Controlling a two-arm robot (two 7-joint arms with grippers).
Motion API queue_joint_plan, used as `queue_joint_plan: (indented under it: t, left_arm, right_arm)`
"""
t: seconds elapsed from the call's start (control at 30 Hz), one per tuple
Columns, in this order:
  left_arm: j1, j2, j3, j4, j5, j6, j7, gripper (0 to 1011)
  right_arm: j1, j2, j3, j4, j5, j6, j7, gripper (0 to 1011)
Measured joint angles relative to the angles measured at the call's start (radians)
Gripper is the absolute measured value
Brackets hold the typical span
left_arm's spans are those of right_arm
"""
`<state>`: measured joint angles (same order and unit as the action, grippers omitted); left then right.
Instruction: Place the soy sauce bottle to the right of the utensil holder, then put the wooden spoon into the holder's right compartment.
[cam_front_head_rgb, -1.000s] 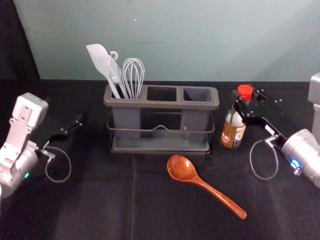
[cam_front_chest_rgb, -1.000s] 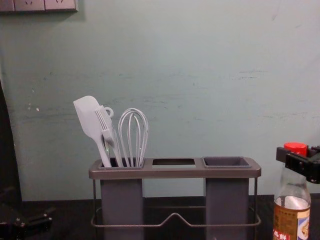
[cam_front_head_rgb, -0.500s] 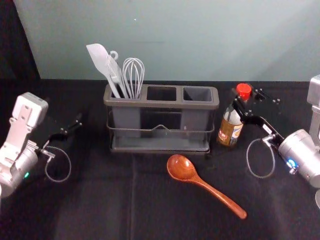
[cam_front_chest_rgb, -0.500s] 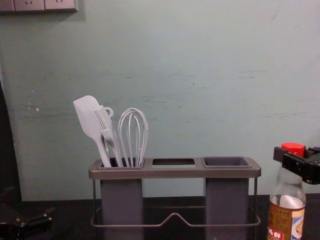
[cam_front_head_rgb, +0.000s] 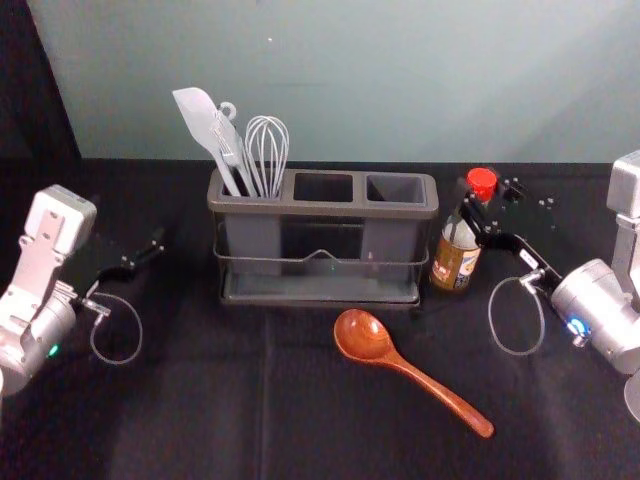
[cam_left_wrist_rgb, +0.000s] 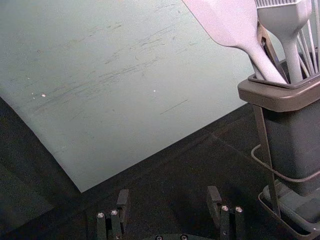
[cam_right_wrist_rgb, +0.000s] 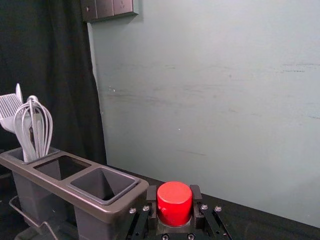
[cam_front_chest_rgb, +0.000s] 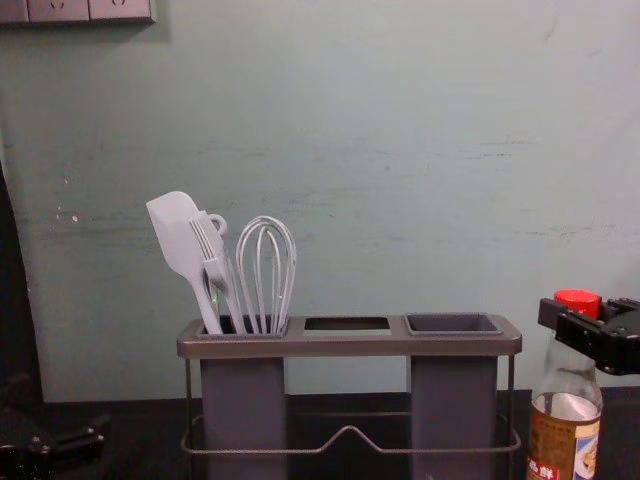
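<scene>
Centrally, grey three-compartment utensil holder (cam_front_head_rgb: 322, 209). Left claw (cam_left_wrist_rgb: 168, 197) idle at left, open. Right claw (cam_right_wrist_rgb: 174, 194) grips neck of red-capped glass soy sauce bottle (cam_front_head_rgb: 455, 265), right of holder: probably heavy, breakable. Nearer, glossy brown wooden spoon (cam_front_head_rgb: 362, 337): likely light, stiff; take mid-handle.

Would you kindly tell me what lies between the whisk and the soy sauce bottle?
The head view shows the middle compartment and right compartment of the utensil holder between the whisk and the soy sauce bottle, whose neck the right gripper holds.
</scene>
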<state>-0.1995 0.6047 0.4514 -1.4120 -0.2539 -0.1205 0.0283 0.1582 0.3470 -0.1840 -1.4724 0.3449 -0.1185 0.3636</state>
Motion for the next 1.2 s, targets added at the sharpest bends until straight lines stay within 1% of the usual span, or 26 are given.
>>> queue_joint_plan:
  t: [0.33, 0.63, 0.7, 0.8, 0.87, 0.93, 0.97, 1.0, 1.03, 1.13, 1.17, 1.2]
  left_arm:
    - [0.0, 0.0, 0.0, 0.0, 0.0, 0.0, 0.0, 1000]
    - [0.0, 0.0, 0.0, 0.0, 0.0, 0.0, 0.0, 1000]
    - [0.0, 0.0, 0.0, 0.0, 0.0, 0.0, 0.0, 1000]
    - [0.0, 0.0, 0.0, 0.0, 0.0, 0.0, 0.0, 1000]
    - [0.0, 0.0, 0.0, 0.0, 0.0, 0.0, 0.0, 1000]
    - [0.0, 0.0, 0.0, 0.0, 0.0, 0.0, 0.0, 1000]
    - [0.0, 0.0, 0.0, 0.0, 0.0, 0.0, 0.0, 1000]
    - [0.0, 0.0, 0.0, 0.0, 0.0, 0.0, 0.0, 1000]
    - [0.0, 0.0, 0.0, 0.0, 0.0, 0.0, 0.0, 1000]
    - [0.0, 0.0, 0.0, 0.0, 0.0, 0.0, 0.0, 1000]
    - [0.0, 0.0, 0.0, 0.0, 0.0, 0.0, 0.0, 1000]
    - [0.0, 0.0, 0.0, 0.0, 0.0, 0.0, 0.0, 1000]
  right_arm:
    - [0.011, -0.006, -0.005, 0.039, -0.002, -0.032, 0.016, 393]
    - [0.011, -0.007, -0.005, 0.049, 0.0, -0.041, 0.021, 393]
    - [0.01, -0.007, -0.005, 0.049, 0.0, -0.042, 0.021, 409]
    - [0.008, -0.006, -0.003, 0.045, -0.001, -0.043, 0.02, 540]
    - [0.005, -0.005, -0.001, 0.039, -0.002, -0.043, 0.02, 601]
    - [-0.002, -0.002, 0.005, 0.025, -0.004, -0.043, 0.014, 621]
    - [-0.004, 0.0, 0.007, 0.018, -0.006, -0.043, 0.011, 682]
    - [-0.008, 0.001, 0.009, 0.009, -0.009, -0.044, 0.006, 702]
    - [-0.016, 0.004, 0.015, -0.01, -0.014, -0.046, -0.001, 758]
    - [-0.032, 0.009, 0.025, -0.044, -0.018, -0.047, -0.012, 815]
    - [-0.046, 0.012, 0.033, -0.074, -0.019, -0.046, -0.019, 869]
    - [-0.053, 0.014, 0.037, -0.088, -0.02, -0.044, -0.022, 887]
